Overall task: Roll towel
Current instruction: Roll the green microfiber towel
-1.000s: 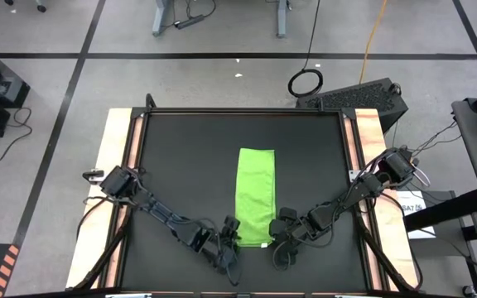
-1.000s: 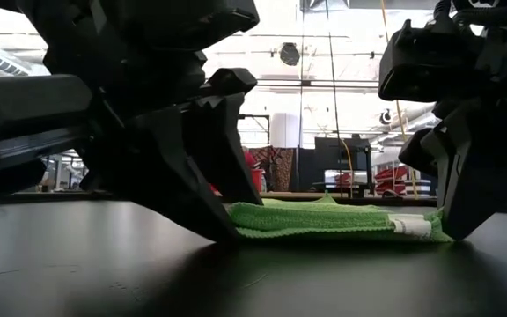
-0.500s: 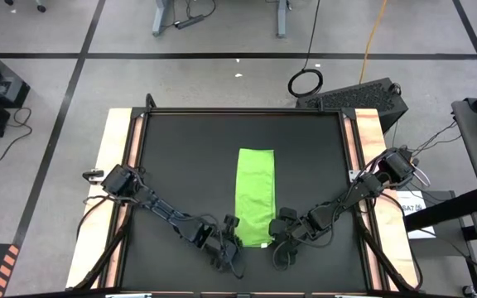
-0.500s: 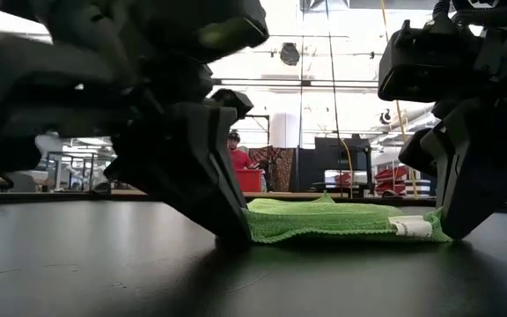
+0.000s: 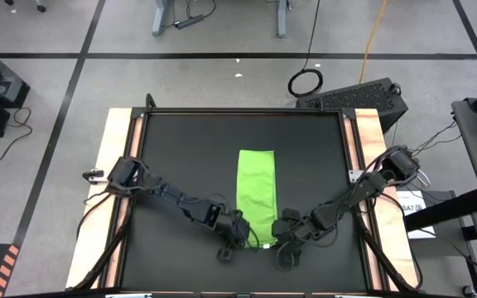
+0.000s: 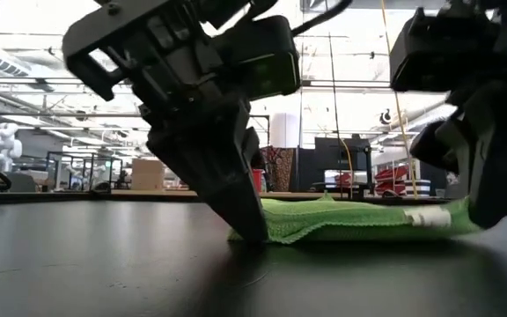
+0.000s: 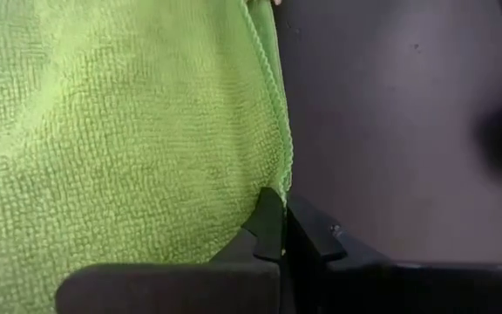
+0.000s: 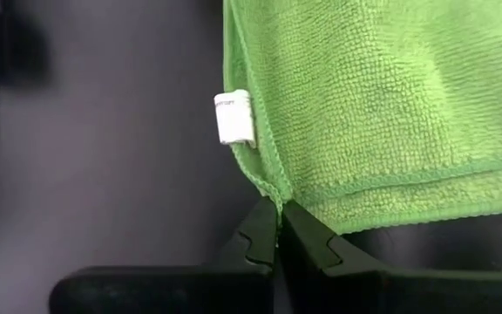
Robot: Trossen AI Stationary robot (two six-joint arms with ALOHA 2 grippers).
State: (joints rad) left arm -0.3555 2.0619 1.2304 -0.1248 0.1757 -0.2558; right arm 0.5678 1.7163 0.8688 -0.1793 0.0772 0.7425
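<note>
Two grippers sit at the near end of the towel [image 5: 255, 194], a lime-green strip lying flat and lengthwise near the middle of the black table [image 5: 172, 157]. The left gripper [image 5: 240, 238] has its fingers pressed together on the towel's near left corner; the left wrist view shows the hemmed edge [image 7: 279, 131] running straight into the closed tips. The right gripper [image 5: 281, 242] is clamped on the near right corner, just beside the small white label [image 8: 234, 116], with the hem pinched between its closed fingers [image 8: 260, 228].

Holding both corners of the same short edge looks deliberate: it lets the arms lift that edge evenly and turn it over toward the far end, so the roll starts straight rather than skewed. In the low view the near edge [image 6: 275, 231] sits slightly raised off the surface under the right gripper, while the rest lies flat. No turn of the roll is formed yet, so the task appears to be at its start.
</note>
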